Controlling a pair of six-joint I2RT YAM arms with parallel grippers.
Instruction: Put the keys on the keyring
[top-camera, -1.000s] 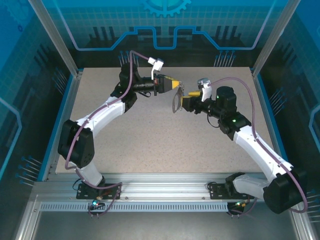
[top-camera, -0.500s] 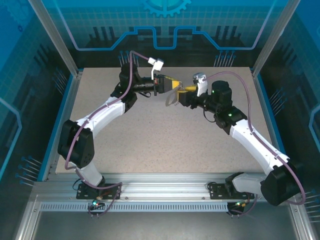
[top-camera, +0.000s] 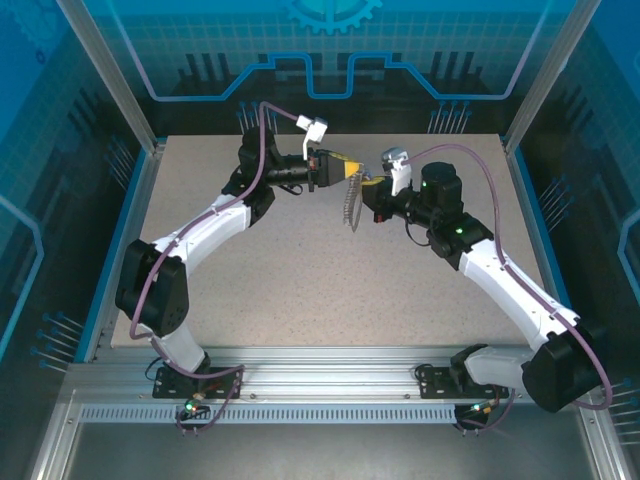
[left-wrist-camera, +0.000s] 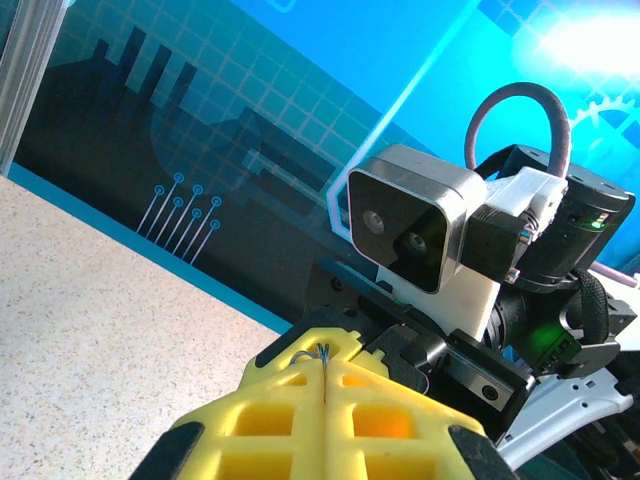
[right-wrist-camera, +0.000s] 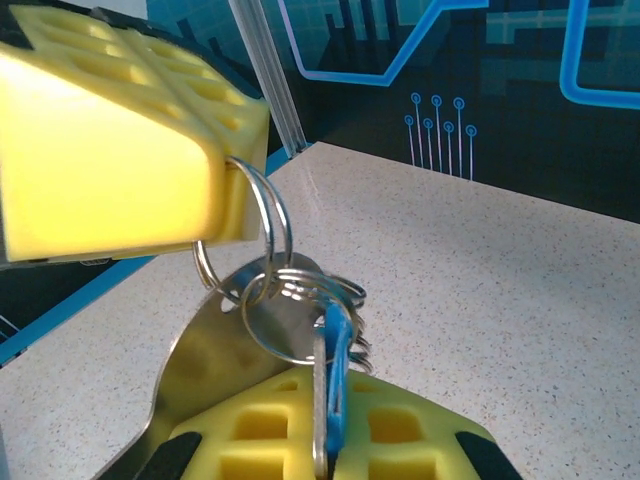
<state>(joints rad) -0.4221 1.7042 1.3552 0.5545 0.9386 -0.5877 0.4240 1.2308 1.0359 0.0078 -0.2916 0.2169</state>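
Where the arms meet over the far table (top-camera: 300, 270) — key (right-wrist-camera: 336, 375): flat blue plastic head, edge-on, pinched by the clenched right gripper (right-wrist-camera: 325, 415).
Keyring (right-wrist-camera: 270, 235): thin silvery wire rings, clamped in the left gripper (left-wrist-camera: 325, 385).
Arms: both bent inward, facing each other.

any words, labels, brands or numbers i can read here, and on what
None readable.
The blue backdrop carries gear and circuit graphics, no letters.
The wrist camera housing shows no brand mark.
The key and metal rings show no legible stamping.
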